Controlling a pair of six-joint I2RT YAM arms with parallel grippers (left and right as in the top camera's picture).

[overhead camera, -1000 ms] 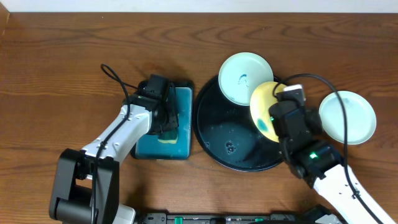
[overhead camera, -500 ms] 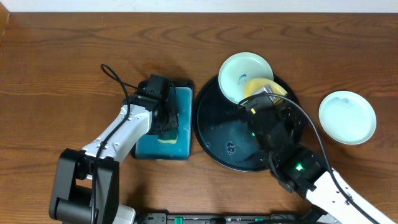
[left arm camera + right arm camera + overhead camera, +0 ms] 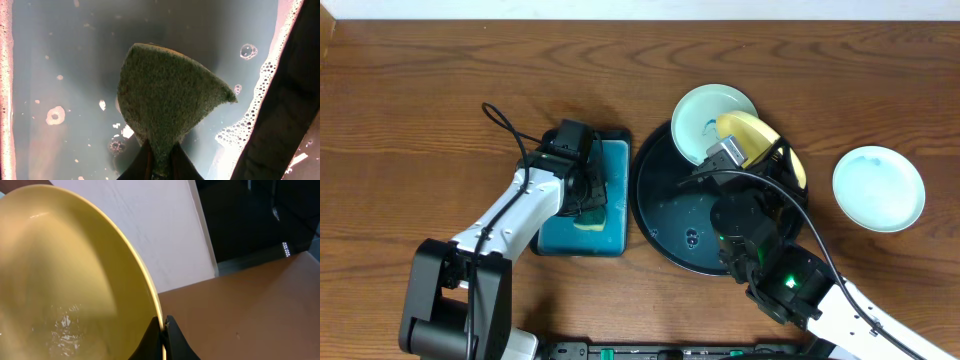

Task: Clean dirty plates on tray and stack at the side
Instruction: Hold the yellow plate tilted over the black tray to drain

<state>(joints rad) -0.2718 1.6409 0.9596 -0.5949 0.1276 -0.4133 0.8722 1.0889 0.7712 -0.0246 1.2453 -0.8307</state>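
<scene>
The right arm (image 3: 790, 280) reaches up from the near right edge of the table (image 3: 440, 90) and bends over the round black tray (image 3: 665, 200), its wrist turned so the right gripper (image 3: 162, 330) points toward the far side of that tray. The yellow plate (image 3: 65, 280) stands steeply tilted in this gripper. Its rim runs straight down into the fingertips and most of the plate rises above and to the left of them in the wrist view, with wet glints on its inner face. The fingers are pinched tight on that rim, one on each face, with no gap showing. Seen from overhead, a mint-blue plate (image 3: 705, 120) lies just to the left of the held plate, resting across the far rim of the round tray. A second mint-blue plate (image 3: 878, 188) lies flat on the table well off to the gripper's right, apart from the tray. The left arm (image 3: 510, 215) stretches from the near left corner to the rectangular tray (image 3: 615, 170) with the teal inside, its wrist angled down into it. The left gripper (image 3: 159, 161) is closed narrowly on one corner of a sponge (image 3: 165, 105), which fans out ahead of the fingertips with soapy water (image 3: 55, 75) and bubbles below it.
</scene>
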